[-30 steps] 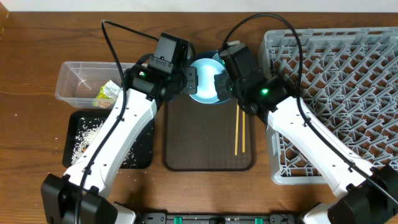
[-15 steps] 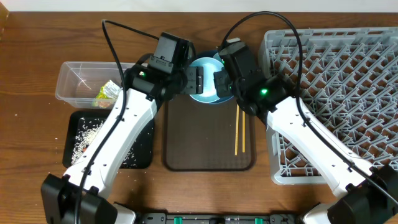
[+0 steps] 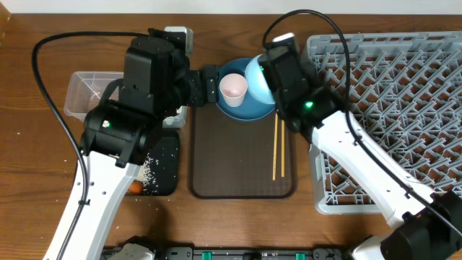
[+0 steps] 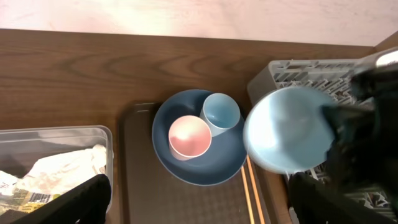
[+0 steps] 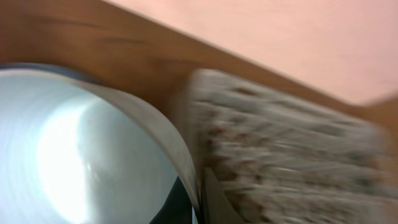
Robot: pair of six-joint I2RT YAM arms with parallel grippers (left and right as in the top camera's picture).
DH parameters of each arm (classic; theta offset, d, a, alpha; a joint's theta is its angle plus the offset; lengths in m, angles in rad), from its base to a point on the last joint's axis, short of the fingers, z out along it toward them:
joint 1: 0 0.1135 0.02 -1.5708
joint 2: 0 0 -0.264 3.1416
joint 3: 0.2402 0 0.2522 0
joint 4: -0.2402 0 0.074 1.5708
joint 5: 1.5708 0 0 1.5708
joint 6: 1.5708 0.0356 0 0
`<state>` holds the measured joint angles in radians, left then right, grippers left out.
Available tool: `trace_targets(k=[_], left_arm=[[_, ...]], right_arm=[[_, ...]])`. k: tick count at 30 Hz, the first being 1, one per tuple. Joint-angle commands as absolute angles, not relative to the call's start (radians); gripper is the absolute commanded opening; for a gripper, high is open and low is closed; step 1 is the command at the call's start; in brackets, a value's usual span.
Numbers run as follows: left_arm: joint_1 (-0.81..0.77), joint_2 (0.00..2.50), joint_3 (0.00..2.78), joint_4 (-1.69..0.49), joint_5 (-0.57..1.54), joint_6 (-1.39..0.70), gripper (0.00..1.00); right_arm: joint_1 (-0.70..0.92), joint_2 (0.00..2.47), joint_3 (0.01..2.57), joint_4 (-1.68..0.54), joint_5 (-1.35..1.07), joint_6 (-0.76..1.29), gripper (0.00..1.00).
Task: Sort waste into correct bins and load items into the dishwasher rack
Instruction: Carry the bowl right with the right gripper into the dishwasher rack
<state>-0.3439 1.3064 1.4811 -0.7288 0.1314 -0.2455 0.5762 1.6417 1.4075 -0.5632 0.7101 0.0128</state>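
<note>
Light-blue bowl (image 3: 257,82) tilted above the dark-blue plate (image 3: 242,113), rim pinched by right gripper (image 3: 268,75); left gripper (image 3: 211,85) jaws spread wide

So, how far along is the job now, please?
Done: wrappers lie in the clear tub, crumbs in the black tray. In hand: the right claw holds the light-blue bowl, tilted, near the dishwasher rack. To do: pink cup, light-blue cup, dark-blue plate, and chopsticks on the brown tray.

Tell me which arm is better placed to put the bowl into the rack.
Right. Its gripper is shut on the bowl, beside the rack. The left gripper is open and empty.
</note>
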Motion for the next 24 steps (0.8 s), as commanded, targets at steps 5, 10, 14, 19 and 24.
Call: trace_targets(k=[5,10,14,19,24], left_arm=[[-0.34,1.36,1.491,-0.741,0.137,-0.233,0.92],[-0.34,1.387,1.491,-0.744,0.137,-0.233,0.92],[-0.34,1.399,1.491,-0.744,0.137,-0.233,0.92],[-0.34,1.4,1.491,-0.743,0.137,-0.233,0.93],[-0.34,1.4,1.491,-0.745,0.137,-0.233,0.93]], right_arm=[[0.454,1.625,1.411,-0.561,1.103,-0.293,0.01],[0.32,1.625,1.41,-0.506,1.099,-0.425,0.01],[0.217,1.631,1.41,-0.404,1.056,-0.459,0.01],[0.147,1.664,1.41,-0.265,1.016,-0.594,0.01],[0.106,1.746,1.41,-0.054,1.017,-0.856,0.01]])
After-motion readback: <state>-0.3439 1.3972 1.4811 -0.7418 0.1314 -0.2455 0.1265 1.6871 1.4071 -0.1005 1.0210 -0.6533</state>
